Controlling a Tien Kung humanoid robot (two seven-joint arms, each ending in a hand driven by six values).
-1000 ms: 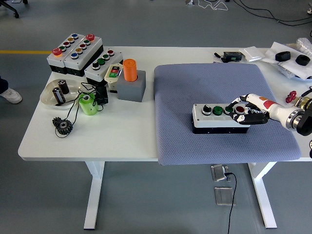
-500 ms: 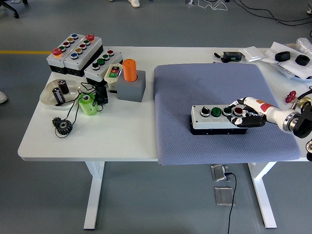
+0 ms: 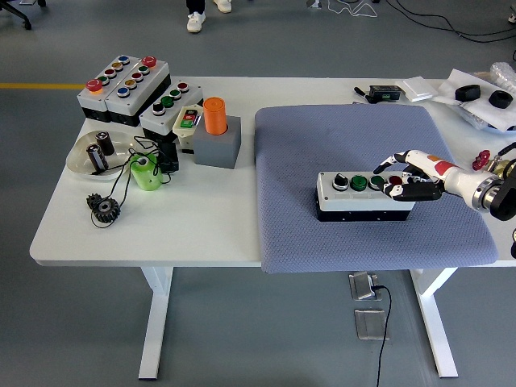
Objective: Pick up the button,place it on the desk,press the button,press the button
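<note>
**Box placed, pressing underway**

You have the white-topped black button box (image 3: 364,194) already lying flat on the blue-grey fabric mat (image 3: 367,153) on the white table (image 3: 153,218). Your right hand (image 3: 413,181) hovers over its right end, fingers loosely curled, holding nothing, by the red button (image 3: 395,181). Pressing looks unfinished.

No readable text anywhere.
Nothing legible on the button box (image 3: 364,193) under my fingers, nor on the boxes beyond.
</note>
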